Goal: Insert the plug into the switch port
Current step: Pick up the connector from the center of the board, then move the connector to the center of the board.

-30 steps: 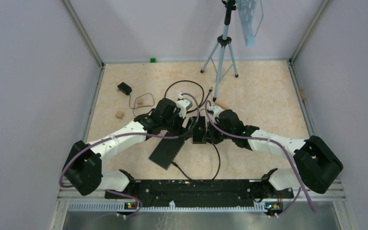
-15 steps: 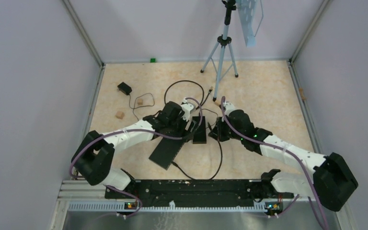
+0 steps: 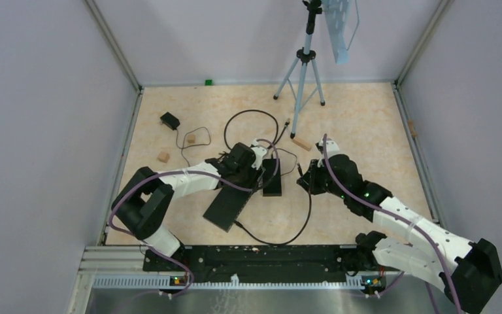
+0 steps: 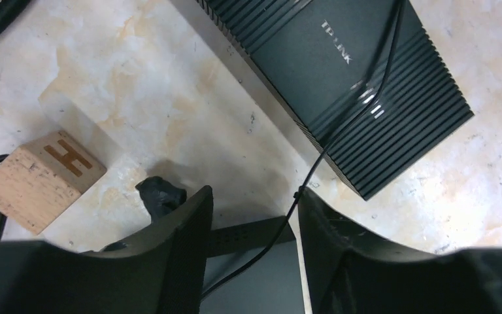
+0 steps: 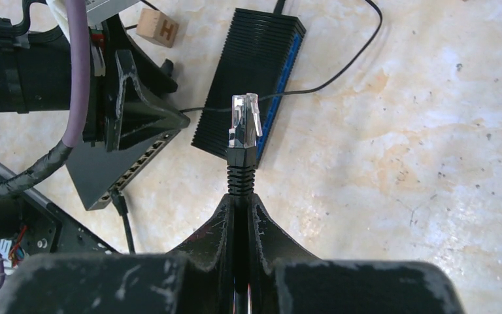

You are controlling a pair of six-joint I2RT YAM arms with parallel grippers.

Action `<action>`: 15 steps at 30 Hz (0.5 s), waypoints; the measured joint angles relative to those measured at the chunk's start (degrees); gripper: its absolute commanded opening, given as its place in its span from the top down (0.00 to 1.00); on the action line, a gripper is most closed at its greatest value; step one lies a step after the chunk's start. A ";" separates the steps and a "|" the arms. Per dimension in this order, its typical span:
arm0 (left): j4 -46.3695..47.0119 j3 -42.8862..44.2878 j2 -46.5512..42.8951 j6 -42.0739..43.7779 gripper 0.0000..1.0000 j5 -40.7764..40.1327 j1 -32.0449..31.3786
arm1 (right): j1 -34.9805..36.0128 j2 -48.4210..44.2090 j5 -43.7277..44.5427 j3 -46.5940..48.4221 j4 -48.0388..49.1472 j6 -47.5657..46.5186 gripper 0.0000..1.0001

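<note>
The switch (image 3: 229, 206) is a flat dark box; its row of ports (image 5: 142, 159) shows in the right wrist view. My left gripper (image 4: 255, 196) straddles one end of the switch (image 4: 255, 275), open, with a thin sliver of table showing beside the right finger (image 4: 340, 248). My right gripper (image 5: 240, 196) is shut on the black ribbed boot of the plug (image 5: 244, 120), whose clear tip points toward the boxes. It hangs above the table right of them, seen from above as the right gripper (image 3: 307, 178).
A ribbed black TP-Link box (image 4: 353, 85) lies beside the switch, a thin black cable across it. Another cable (image 5: 123, 216) sits in the switch's end port. A wooden H block (image 4: 39, 180), a tripod (image 3: 304, 65), an adapter (image 3: 169, 120) and small blocks stand further back.
My right gripper has drawn back to the right with the plug, away from the boxes. The left gripper has settled over the switch's end and its jaws have narrowed.
</note>
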 measured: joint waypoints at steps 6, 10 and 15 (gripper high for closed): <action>-0.22 2.16 2.56 0.31 0.90 -0.42 0.00 | -0.15 -1.84 2.03 0.00 -2.21 -0.07 1.00; -1.44 5.66 2.49 0.28 0.91 -1.27 0.00 | -0.15 -2.80 3.13 0.00 -2.58 -0.11 1.00; -2.73 13.99 2.34 0.81 0.93 -6.29 1.05 | -0.15 -2.82 3.50 -0.02 -2.91 -0.13 1.00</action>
